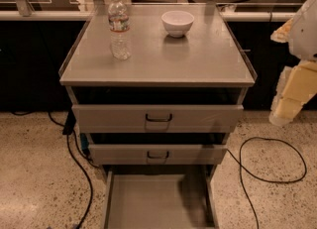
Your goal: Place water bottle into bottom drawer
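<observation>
The water bottle [119,26] stands upright on the left part of the grey cabinet top [198,59]; it is clear, with a white cap and a white-and-red label. The bottom drawer [148,203] is pulled out at floor level, a shallow grey tray with nothing showing on its floor. My gripper [292,96] hangs at the right edge of the view as a cream and white shape. It is beside the cabinet, higher than its top, far from the bottle and holding nothing that shows.
A white bowl [177,23] sits on the cabinet top to the right of the bottle. The two upper drawers [158,119] with dark handles stand slightly out. Black cables [270,161] lie on the speckled floor on both sides. Chairs and desks stand behind.
</observation>
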### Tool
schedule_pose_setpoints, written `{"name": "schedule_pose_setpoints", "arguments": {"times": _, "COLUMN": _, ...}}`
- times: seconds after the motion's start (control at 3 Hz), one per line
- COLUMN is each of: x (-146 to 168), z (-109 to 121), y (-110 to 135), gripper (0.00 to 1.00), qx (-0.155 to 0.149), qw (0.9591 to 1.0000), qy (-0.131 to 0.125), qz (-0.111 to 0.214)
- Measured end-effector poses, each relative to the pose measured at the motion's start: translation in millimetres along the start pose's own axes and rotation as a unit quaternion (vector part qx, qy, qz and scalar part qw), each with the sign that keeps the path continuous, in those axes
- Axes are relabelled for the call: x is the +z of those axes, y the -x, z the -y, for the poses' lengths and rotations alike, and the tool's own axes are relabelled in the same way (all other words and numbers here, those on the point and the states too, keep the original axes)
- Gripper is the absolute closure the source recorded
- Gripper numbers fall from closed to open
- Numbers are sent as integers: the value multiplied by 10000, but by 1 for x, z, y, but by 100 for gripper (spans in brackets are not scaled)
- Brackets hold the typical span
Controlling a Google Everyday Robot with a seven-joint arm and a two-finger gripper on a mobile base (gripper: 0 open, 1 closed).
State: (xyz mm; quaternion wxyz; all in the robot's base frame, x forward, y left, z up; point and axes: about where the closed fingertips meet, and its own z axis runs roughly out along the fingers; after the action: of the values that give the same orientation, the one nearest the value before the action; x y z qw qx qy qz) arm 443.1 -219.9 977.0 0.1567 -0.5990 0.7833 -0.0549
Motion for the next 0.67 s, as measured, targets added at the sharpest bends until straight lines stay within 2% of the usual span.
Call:
{"name": "schedule_pose_setpoints", "arguments": {"times": 0.33, "x": 18, "z": 12, "y": -6, "gripper": 0, "qx": -118, "qw": 9999, "qy": -84, "qz": 8}}
{"name": "schedule_pose_setpoints", "arguments": {"times": 0.67, "x": 65, "z": 45, "y": -2, "gripper": 0, "qx": -508, "qw": 9985, "qy": -69, "qz": 173}}
